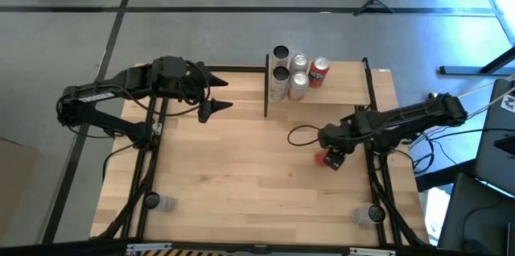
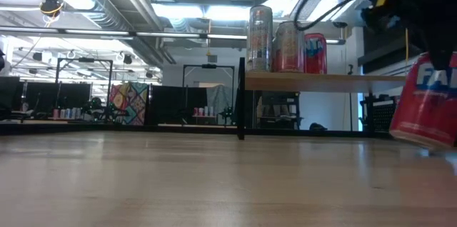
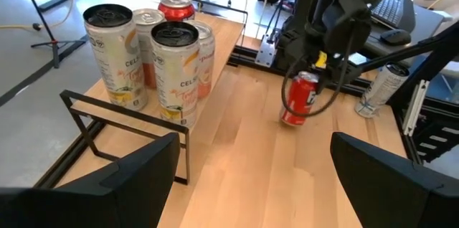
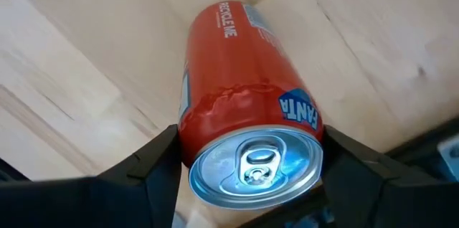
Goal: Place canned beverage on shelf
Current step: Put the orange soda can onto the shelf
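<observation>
1. Your right gripper [image 4: 247,167] is squeezing the red can [image 1: 331,158] at the table's right side; keep that hold firm.
2. Lift it straight up.
3. Carry it to the shelf [image 1: 342,83] at top middle, beside the other cans [image 1: 290,75].
4. Your left gripper [image 1: 216,95] waits open, upper left.

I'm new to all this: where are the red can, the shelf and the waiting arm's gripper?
red can [image 4: 244,106], right wrist view, its side.
shelf [image 2: 307,81], low view, board's front edge.
left gripper [image 1: 216,95], high view, between its fingertips.

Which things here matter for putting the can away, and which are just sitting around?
In the job:
- red can, gripped by the right gripper
- shelf

Sitting around:
- five cans on the shelf
- left gripper, open, waiting
- clear cup
</observation>
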